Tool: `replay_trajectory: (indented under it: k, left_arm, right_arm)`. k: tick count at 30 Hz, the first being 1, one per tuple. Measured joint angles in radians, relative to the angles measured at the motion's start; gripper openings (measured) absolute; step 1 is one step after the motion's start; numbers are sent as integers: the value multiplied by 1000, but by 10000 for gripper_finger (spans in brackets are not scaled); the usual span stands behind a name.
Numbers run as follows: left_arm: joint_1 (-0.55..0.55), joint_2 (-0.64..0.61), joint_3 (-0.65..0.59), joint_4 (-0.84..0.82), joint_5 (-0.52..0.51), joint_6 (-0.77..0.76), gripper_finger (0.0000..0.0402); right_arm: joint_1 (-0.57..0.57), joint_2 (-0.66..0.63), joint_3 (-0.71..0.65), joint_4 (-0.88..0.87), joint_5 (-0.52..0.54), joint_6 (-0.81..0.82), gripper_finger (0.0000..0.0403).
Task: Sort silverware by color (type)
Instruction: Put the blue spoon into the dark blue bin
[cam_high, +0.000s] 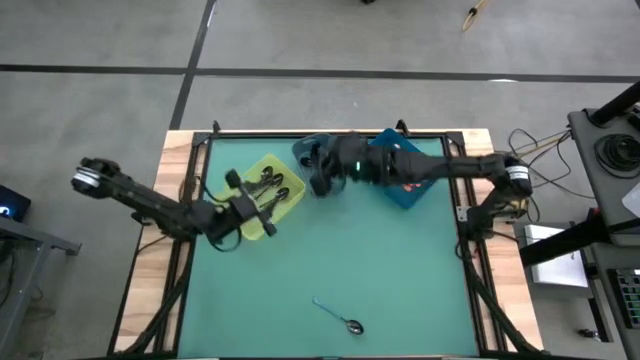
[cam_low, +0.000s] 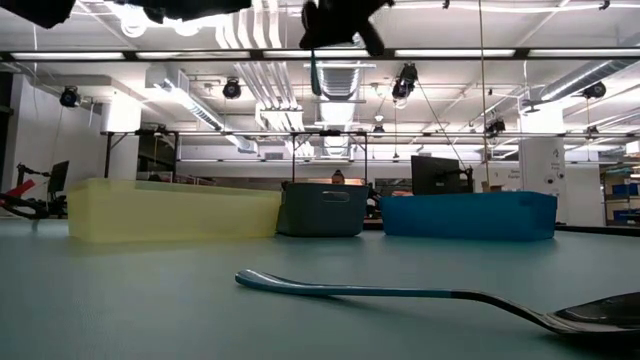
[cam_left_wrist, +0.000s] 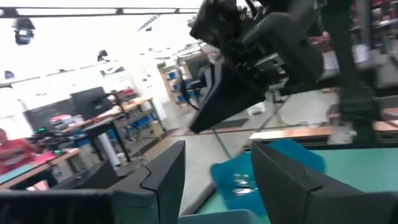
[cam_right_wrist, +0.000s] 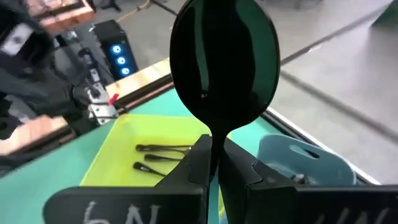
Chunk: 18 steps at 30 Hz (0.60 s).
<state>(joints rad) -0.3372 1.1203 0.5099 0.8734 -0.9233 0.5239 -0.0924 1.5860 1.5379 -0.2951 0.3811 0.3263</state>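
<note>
My right gripper (cam_high: 320, 178) is high over the far middle of the table, beside the grey-blue bin (cam_high: 306, 150), and is shut on a spoon with a shiny bowl (cam_right_wrist: 224, 56). My left gripper (cam_high: 256, 210) stands open and holds nothing (cam_left_wrist: 217, 180), above the yellow bin (cam_high: 290, 207). That bin holds black-handled spoons (cam_right_wrist: 160, 150). A light-blue-handled spoon (cam_high: 338, 314) lies flat on the mat near the front edge, bowl toward the right (cam_low: 400, 292). My right gripper pinches the spoon between its two fingers at the narrow neck (cam_right_wrist: 211, 135) just below the bowl. The bowl stands up past the fingertips. In the low view a thin bluish handle (cam_low: 313, 70) hangs below the gripper, lifted well clear of table and bins.
A blue bin (cam_high: 405, 190) sits under my right arm at the far right (cam_low: 468, 215). The three bins stand in a row along the far edge, the grey-blue bin (cam_low: 320, 210) in the middle. The green mat (cam_high: 400, 270) is bounded by a black frame.
</note>
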Motion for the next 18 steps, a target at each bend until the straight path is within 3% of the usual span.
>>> replay_trajectory:
  k: [8,14,18]
  left_arm:
    - [145,-150,-76,-23,114,17,164]
    - [234,-162,-104,-30,141,14,164]
    - [260,-162,-107,-34,148,16,164]
  right_arm:
    - [-209,70,26,12,-182,17,9]
    - [-288,188,94,-16,-284,35,9]
    - [-313,272,180,-120,-289,49,9]
